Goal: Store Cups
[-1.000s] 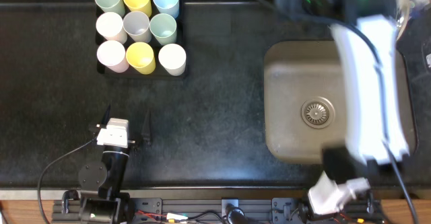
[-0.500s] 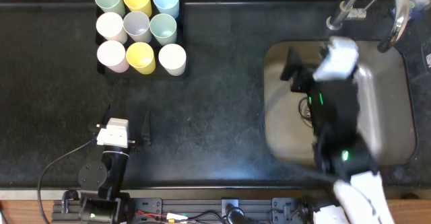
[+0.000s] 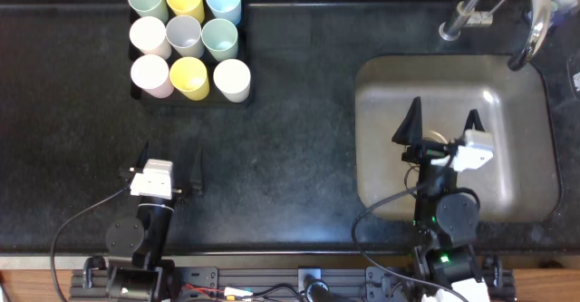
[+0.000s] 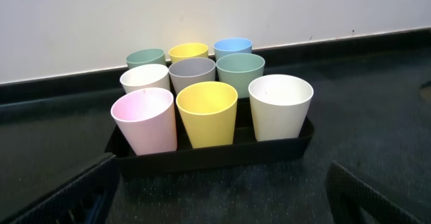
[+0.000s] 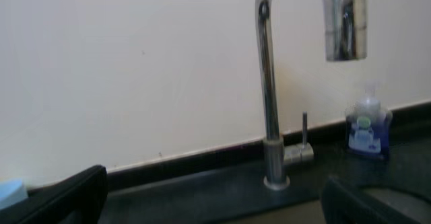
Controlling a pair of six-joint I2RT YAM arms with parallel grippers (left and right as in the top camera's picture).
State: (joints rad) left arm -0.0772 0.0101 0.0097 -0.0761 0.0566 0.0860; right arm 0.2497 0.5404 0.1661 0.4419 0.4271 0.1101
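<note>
Cups: nine, upright, mouths up, packed three by three in a black tray.
Top view, tray: about 11 o'clock on the dark counter, near its far edge.
Top view, colours: far row green, yellow, blue; middle row white, grey, green; near row pink, yellow, white.
Top view, left gripper: about 8 o'clock, over bare counter, well apart from the tray, which lies toward its 12 o'clock. Fingers spread, nothing between them.
Top view, right gripper: about 4 o'clock, above the steel sink. Fingers spread, nothing held.
Top view, faucet: 1 o'clock, behind the sink.
Left wrist view, cups: straight ahead of the two dark fingers, all seated in the tray – pink, yellow and white nearest, a pale wall behind.
Left wrist view, fingers: wide apart, well above the counter, short of the tray.
Right wrist view, faucet: ahead, chrome, rising from the counter against the wall.
Right wrist view, soap bottle: blue, standing beside the faucet.
Right wrist view, fingers: wide apart – nothing between them.
</note>
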